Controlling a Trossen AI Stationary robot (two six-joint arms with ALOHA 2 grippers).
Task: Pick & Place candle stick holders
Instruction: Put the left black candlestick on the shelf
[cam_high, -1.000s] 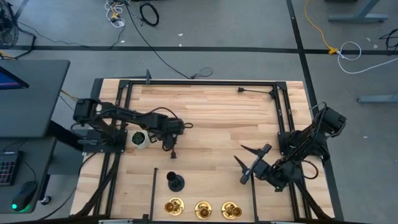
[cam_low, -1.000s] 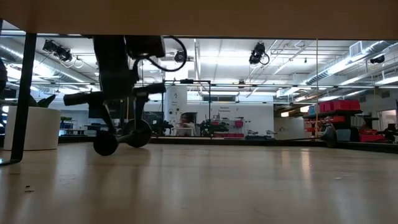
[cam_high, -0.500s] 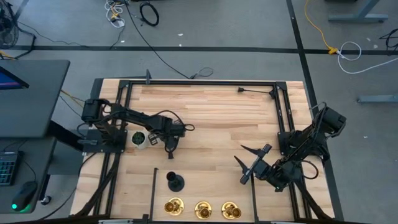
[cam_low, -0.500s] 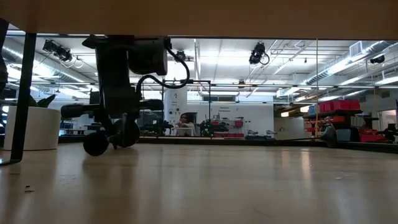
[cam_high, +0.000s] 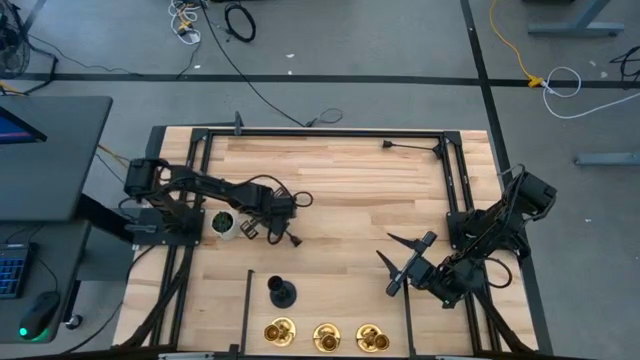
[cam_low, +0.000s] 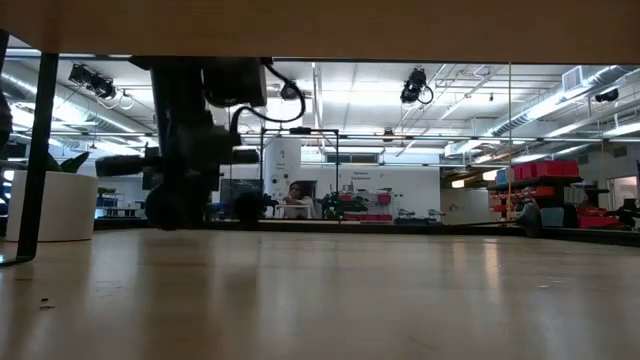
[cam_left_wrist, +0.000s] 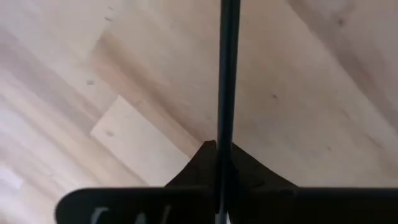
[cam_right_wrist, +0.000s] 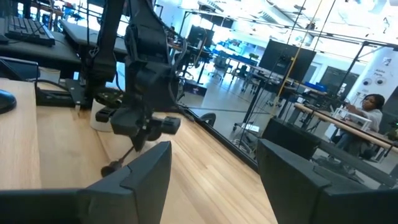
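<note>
The left pincer is being held low over the table beside the white plant pot — it grips a thin black rod; the right pincer is being kept wide open, empty.

Left pincer grip too small to judge from above.

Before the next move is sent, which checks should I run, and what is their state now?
1. Right gripper open: ok.
2. Black holder upright, free of both arms: ok.
3. Three brass holders in a row at the table edge: ok.
4. Load in left gripper: a thin black rod.
5. Room between left gripper and pot: tight, not ok.
6. All six holders in view: not ok, four show.
</note>
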